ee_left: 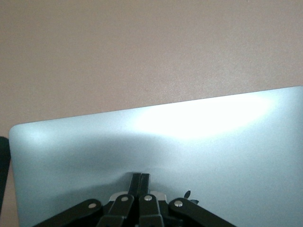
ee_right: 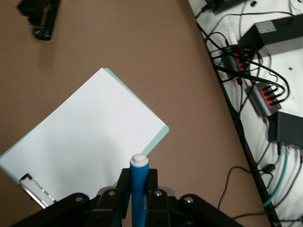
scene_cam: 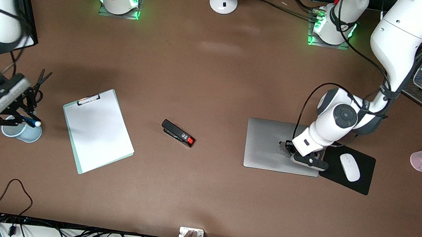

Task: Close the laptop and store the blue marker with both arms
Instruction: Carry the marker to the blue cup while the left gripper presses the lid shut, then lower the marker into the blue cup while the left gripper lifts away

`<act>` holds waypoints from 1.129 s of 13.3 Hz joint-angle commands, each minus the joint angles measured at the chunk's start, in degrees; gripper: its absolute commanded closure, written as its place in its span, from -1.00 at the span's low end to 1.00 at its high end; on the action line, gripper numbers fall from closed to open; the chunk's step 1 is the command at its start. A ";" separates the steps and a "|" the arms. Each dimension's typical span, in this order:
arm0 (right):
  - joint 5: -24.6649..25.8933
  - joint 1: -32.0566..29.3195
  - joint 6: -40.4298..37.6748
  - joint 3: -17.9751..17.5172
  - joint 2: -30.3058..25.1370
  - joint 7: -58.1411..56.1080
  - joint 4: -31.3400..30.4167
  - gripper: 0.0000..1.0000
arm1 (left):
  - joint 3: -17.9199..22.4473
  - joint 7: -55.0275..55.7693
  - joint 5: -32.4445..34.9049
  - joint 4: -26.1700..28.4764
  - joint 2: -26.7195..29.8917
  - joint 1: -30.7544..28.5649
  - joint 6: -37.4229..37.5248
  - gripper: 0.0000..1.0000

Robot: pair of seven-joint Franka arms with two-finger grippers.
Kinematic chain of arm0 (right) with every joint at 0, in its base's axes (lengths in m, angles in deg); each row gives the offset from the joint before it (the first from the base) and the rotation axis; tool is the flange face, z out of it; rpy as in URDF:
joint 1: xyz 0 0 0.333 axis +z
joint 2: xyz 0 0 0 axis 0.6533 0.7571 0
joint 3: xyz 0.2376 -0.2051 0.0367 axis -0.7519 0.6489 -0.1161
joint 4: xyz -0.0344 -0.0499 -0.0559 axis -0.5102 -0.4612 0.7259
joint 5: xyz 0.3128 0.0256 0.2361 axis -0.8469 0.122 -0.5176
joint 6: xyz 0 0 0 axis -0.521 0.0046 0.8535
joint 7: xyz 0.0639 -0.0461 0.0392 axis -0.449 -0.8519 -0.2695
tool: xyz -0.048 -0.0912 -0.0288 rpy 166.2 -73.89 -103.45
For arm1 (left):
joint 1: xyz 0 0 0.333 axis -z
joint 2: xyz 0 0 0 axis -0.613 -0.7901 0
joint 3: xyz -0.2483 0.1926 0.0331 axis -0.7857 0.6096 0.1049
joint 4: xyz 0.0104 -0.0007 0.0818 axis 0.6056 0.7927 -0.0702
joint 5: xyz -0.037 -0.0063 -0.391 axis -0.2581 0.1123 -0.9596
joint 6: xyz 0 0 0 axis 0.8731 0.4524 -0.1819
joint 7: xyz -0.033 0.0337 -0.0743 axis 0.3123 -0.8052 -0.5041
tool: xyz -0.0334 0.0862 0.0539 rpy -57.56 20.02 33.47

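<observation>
Laptop [scene_cam: 272, 144], frame right, found lid-down under clenched, empty left gripper [scene_cam: 287, 147] | marker [scene_cam: 29, 122] clamped by right gripper [scene_cam: 19, 119] above cup [scene_cam: 23, 132], frame left | step: storing; next judged: lowering, release into cup.

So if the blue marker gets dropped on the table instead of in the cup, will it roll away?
Probably. The blue marker, pinched in the right gripper jaws over the pale cup, looks round and smooth, so it would likely roll. It seems stiff and light. Its slick barrel might slip in a loose grip.
</observation>
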 commanded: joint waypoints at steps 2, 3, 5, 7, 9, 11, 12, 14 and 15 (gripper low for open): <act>-4.63 -4.26 -5.57 -0.62 -0.26 -15.94 -0.28 0.89 | 0.09 -0.37 1.48 -1.36 -1.56 -0.08 -0.73 1.00; -7.25 -5.57 -6.71 -0.62 0.09 -20.24 -0.28 0.89 | 0.09 -0.28 1.48 -1.36 -1.48 -0.08 -0.73 1.00; -10.08 -7.77 -9.69 -0.53 1.14 -27.46 -0.19 0.89 | 0.00 -0.20 1.48 -1.36 -0.86 -0.08 -0.47 1.00; -10.96 -10.14 -12.50 -0.53 2.02 -31.69 0.51 0.89 | 0.00 -0.20 1.48 -1.36 0.45 -0.17 -0.03 1.00; -13.07 -12.69 -20.04 -0.44 5.08 -34.43 4.71 0.89 | -0.09 -0.28 1.57 -1.45 2.55 -0.17 2.94 1.00; -13.25 -14.72 -22.27 -0.53 6.68 -36.97 7.27 0.89 | -0.18 -0.37 1.57 -1.45 5.37 -0.17 7.60 1.00; -13.34 -15.33 -23.41 -0.53 7.46 -37.85 8.07 0.89 | -0.26 -0.72 1.66 -1.45 6.68 -0.34 10.15 1.00; -13.60 -16.65 -25.35 -0.53 8.43 -39.09 8.78 0.89 | -0.35 -2.30 1.75 -1.53 10.02 -0.43 15.24 1.00; -14.13 -16.92 -25.53 -0.53 8.70 -40.14 9.21 0.89 | -0.44 -2.57 1.75 -1.80 11.69 -0.43 18.23 1.00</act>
